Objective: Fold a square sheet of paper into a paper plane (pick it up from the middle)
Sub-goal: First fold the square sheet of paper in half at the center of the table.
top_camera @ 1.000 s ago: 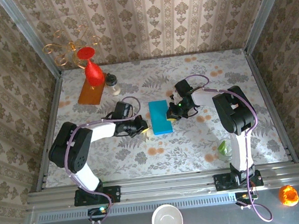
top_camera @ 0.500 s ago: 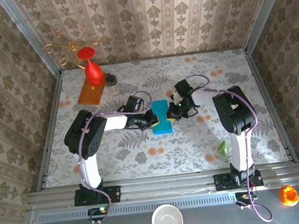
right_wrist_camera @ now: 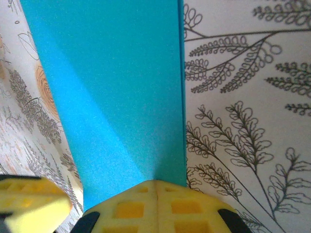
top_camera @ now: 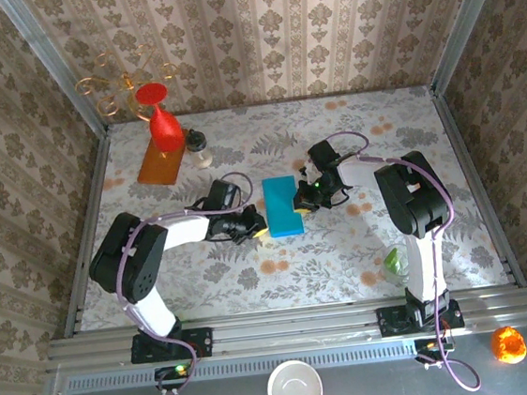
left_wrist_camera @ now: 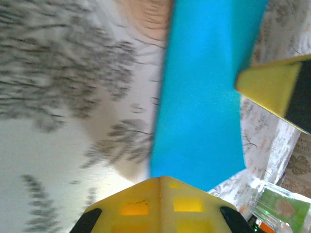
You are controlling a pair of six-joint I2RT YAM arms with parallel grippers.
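Reaching in from the near left corner of the worktop [top_camera: 363,244], the left arm lies low, elbow bent out toward the left edge and forearm running right. Its left claw [top_camera: 255,225] has its yellow tips pressed together, stopping at the left edge of the sheet of paper [top_camera: 281,207]. The right arm rises from the near right corner, then turns its forearm left and down. Its right claw [top_camera: 300,200] is closed too, tips meeting at the sheet's right edge; whether they pinch the paper I cannot tell. The teal sheet lies flat near the worktop's middle as a narrow rectangle between the two claws. The right wrist view shows the sheet [right_wrist_camera: 112,87] running away from the joined tips [right_wrist_camera: 155,194].
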